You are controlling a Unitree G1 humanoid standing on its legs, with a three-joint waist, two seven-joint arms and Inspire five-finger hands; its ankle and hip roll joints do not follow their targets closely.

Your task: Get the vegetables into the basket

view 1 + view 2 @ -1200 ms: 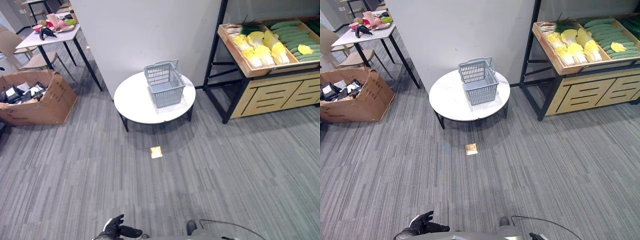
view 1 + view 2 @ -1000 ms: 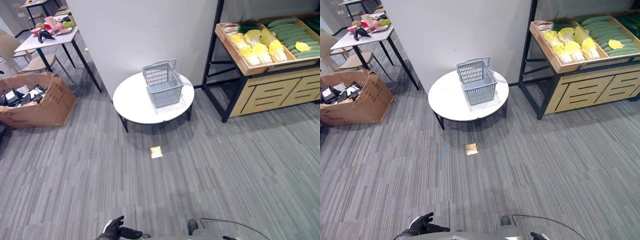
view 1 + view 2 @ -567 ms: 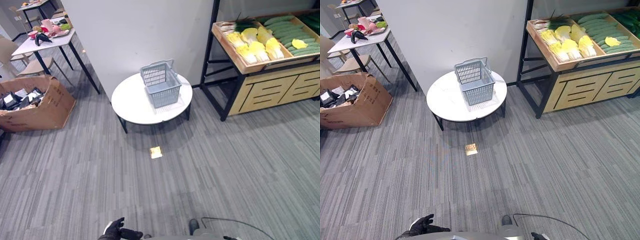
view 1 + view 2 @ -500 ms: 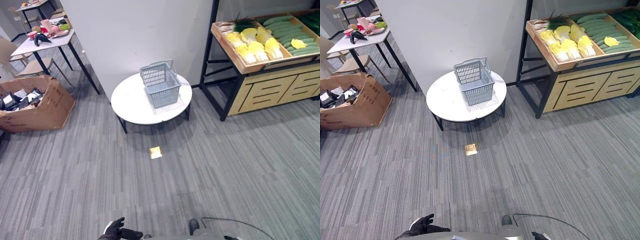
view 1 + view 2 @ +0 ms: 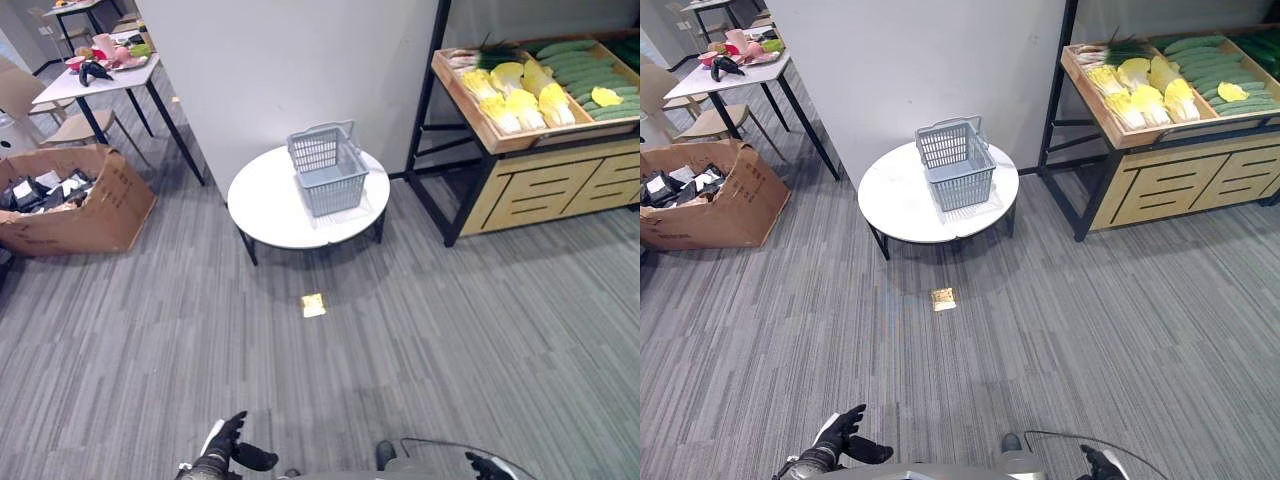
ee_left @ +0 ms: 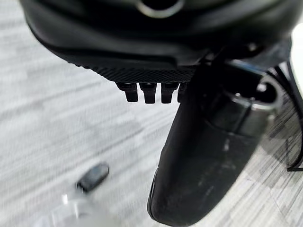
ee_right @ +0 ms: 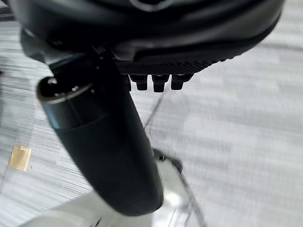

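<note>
One basket [image 5: 328,170] out there, pale grey-blue plastic with slatted walls, sitting empty on the one round white table [image 5: 270,210], toward the table's far right part, its handle tipped back toward the white wall [image 5: 290,70]. It's rectangular, and its long axis runs from the near side away toward that wall, angled slightly. The vegetables are well apart from it, up on the wooden shelf [image 5: 520,140] at the far right: a cluster of about six yellow-white cabbages [image 5: 515,95], green onions [image 5: 1110,48] behind them, and a pile of long green cucumbers [image 5: 580,65] lying crosswise, too many to count cleanly. On the grey floor, one small yellowish tile [image 5: 313,305] in front of the table. Far left, one cardboard box [image 5: 75,200] full of dark items, and a desk [image 5: 100,75] with clutter on top. Down at the bottom edge, the left hand [image 5: 228,450] hangs with fingers straight and thumb spread, holding nothing; the right hand [image 5: 1102,464] barely peeks in, and in its wrist view fingers extended, empty too.
</note>
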